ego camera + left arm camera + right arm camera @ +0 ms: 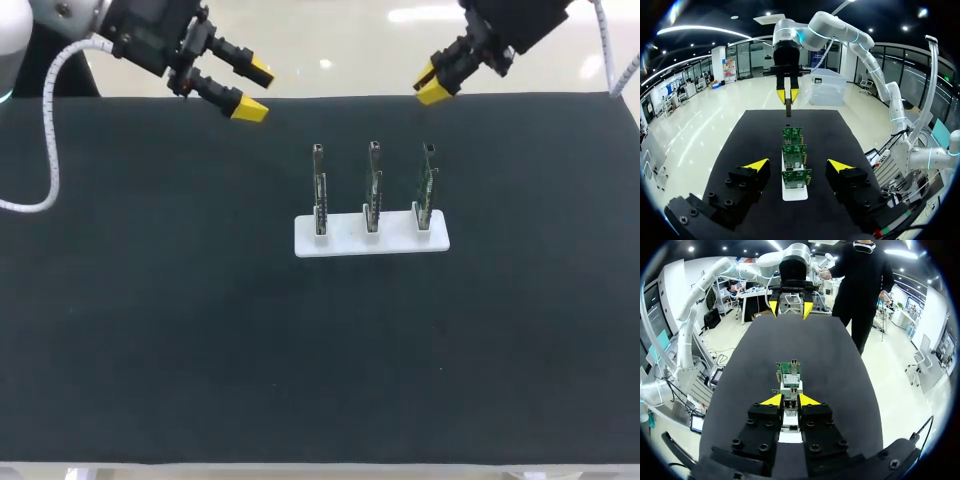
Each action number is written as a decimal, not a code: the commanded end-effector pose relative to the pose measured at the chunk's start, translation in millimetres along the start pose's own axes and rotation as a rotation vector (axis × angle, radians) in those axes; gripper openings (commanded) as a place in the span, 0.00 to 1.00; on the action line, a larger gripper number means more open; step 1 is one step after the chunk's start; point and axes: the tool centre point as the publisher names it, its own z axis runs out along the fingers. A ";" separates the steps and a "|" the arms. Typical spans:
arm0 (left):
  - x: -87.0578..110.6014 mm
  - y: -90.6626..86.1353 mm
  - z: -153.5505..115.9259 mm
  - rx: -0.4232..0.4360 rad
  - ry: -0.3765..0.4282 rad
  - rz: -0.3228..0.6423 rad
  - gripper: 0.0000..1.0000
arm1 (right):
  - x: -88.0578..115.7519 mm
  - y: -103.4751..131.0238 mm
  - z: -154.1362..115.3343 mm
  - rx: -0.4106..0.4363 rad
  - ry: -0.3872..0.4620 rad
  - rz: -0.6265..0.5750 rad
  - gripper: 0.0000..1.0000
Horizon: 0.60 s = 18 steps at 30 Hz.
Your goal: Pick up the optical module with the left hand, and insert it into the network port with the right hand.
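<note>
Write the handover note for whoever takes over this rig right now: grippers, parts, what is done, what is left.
Left gripper: jaws open, empty, above the table's far edge on its own side.
Right gripper: jaws close together, holding the small dark optical module, above the far edge on its own side.
Parts: three boards stand upright in a row in a white stand near the table's middle. I cannot tell from these views which has the network port.
Done: optical module lifted.
Left: the right-hand insertion.
</note>
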 end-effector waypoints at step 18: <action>-0.6 0.8 0.0 0.002 0.003 0.000 1.00 | 24.7 -5.8 11.4 -0.014 0.002 0.002 0.00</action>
